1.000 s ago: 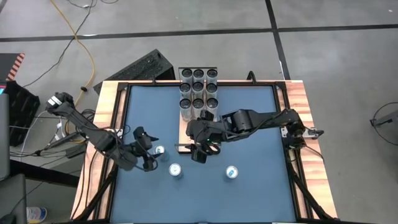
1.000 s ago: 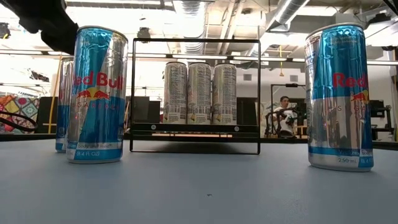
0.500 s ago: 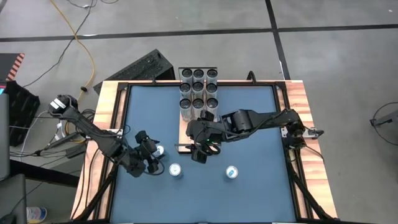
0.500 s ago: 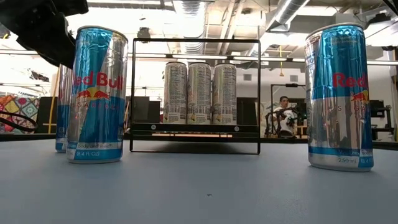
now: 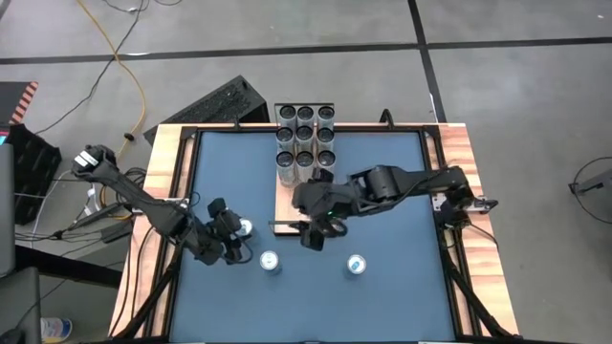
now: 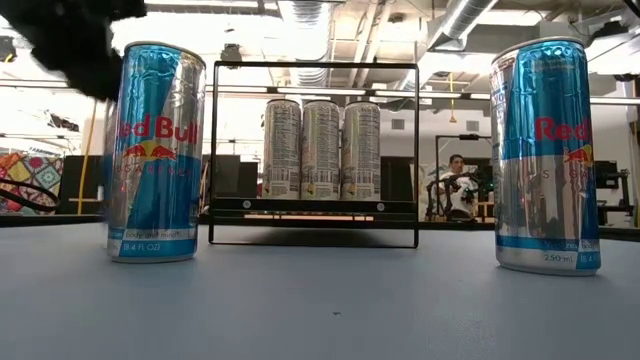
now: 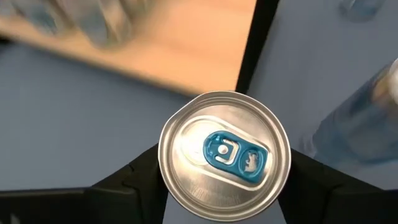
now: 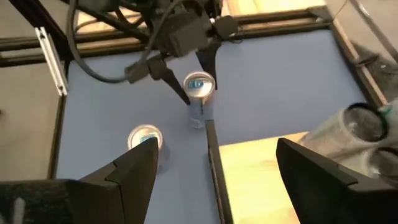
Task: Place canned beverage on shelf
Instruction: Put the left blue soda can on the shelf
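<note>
Fingers (image 7: 134, 180) of the left gripper (image 5: 233, 241) clasping one blue canned beverage (image 7: 225, 152) near the table's (image 5: 402, 287) left side; right gripper (image 5: 318, 232) hovering spread and empty by the shelf's (image 5: 289, 196) near end. Counting two more blue cans (image 5: 270, 261) (image 5: 356, 264) standing loose, nine silver cans (image 5: 305, 135) sitting on the one shelf

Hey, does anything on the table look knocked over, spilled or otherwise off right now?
Nothing stands out. The cans on the shelf stand upright in rows. Two loose cans are upright on the blue table. A third can sits upright between the left gripper fingers.
</note>
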You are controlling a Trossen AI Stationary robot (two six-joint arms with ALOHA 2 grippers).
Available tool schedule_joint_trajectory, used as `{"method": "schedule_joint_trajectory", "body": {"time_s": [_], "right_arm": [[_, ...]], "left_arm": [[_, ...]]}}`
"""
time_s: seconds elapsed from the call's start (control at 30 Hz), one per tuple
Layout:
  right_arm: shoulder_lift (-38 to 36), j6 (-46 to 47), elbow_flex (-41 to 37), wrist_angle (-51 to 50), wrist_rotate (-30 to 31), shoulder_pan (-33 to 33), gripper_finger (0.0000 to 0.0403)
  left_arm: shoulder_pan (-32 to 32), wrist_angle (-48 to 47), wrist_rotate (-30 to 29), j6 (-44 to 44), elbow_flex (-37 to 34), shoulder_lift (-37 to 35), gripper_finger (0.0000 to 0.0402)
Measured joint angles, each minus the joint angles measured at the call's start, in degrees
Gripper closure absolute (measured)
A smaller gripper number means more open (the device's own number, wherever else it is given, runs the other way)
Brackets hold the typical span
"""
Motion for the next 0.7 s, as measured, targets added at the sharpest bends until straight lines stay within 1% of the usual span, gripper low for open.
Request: {"method": "schedule_joint_trajectory", "body": {"time_s": [0.1, 0.17, 0.33, 0.43, 0.57, 0.7], "right_arm": [[-1.7, -0.2, 0.1, 0.9, 0.4, 0.1, 0.0092], [-2.8, -1.1, 0.0, -0.4, 0.4, 0.1, 0.0092], [-5.2, -3.1, 0.1, 0.0, 1.7, 0.1, 0.0092], [-6.2, -3.7, 0.1, -1.2, 1.8, 0.1, 0.0092], [-6.1, -3.7, 0.0, -2.4, 1.7, -0.6, 0.0092], [-6.1, -4.1, 0.0, -3.5, 1.7, -1.2, 0.0092]], "left_arm": [[2.4, 0.1, 0.2, 7.3, 1.8, -2.7, 0.0187], [4.9, -0.1, 3.0, 12.9, 2.6, -4.4, 0.0187], [13.7, 0.3, 15.0, 27.0, 4.6, -9.0, 0.0187], [19.9, 0.1, 22.4, 35.2, 5.0, -10.3, 0.0187], [28.8, 0.7, 32.6, 43.7, 5.1, -10.9, 0.0187], [36.5, 2.4, 40.0, 50.7, 5.1, -9.8, 0.0187]]}}
